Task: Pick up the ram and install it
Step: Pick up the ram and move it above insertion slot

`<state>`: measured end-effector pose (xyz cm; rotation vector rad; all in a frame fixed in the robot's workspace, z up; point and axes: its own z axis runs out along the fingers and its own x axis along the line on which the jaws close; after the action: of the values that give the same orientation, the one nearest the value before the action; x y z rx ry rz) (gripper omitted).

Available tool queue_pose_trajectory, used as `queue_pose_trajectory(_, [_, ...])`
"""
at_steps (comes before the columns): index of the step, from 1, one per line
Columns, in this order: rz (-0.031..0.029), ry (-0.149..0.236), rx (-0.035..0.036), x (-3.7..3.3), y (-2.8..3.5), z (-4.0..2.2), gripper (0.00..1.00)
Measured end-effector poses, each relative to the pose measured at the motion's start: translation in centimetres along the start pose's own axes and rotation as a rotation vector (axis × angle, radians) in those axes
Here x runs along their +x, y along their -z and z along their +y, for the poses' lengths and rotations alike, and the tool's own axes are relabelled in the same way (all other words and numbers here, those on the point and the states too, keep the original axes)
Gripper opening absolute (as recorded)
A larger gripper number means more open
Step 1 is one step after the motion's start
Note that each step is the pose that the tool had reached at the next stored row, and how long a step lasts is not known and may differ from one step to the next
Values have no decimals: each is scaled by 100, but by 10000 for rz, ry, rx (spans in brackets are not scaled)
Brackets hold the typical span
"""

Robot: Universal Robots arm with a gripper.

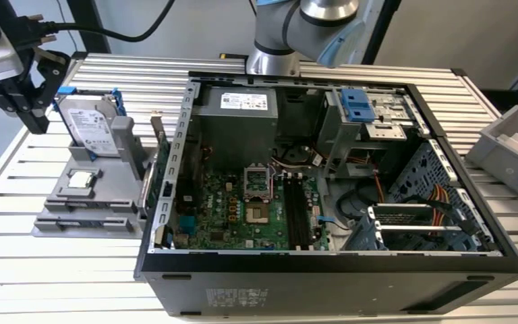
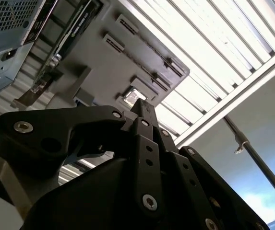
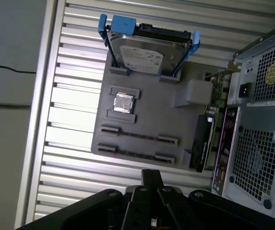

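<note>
Gripper (image 1: pixel 34 125): raised over table (image 1: pixel 25 256) edge at exterior view's left, beside hard drive (image 1: pixel 88 125).
Fingers (image 2: pixel 144 112): closed together, gripping nothing.
Holder (image 3: pixel 151 120): carries hard drive, processor (image 3: pixel 123 102).

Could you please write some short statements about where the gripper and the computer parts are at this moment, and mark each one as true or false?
1. The silver hard drive in a blue frame stands upright in the grey plastic holder, outside the case. True.
2. The black gripper reaches inside the open black computer case. False: it hangs outside the case, beside the hard drive, at the exterior view's left.
3. A small square silver chip lies flat on the grey holder. True.
4. The gripper is shut on the hard drive. False: it is shut, but apart from the drive, with nothing seen in it.
</note>
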<state>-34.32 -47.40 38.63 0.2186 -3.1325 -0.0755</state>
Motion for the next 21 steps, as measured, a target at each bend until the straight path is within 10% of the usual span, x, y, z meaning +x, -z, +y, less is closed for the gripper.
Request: queue_pose_trajectory(21, [38, 771, -1, 0, 0, 0, 0])
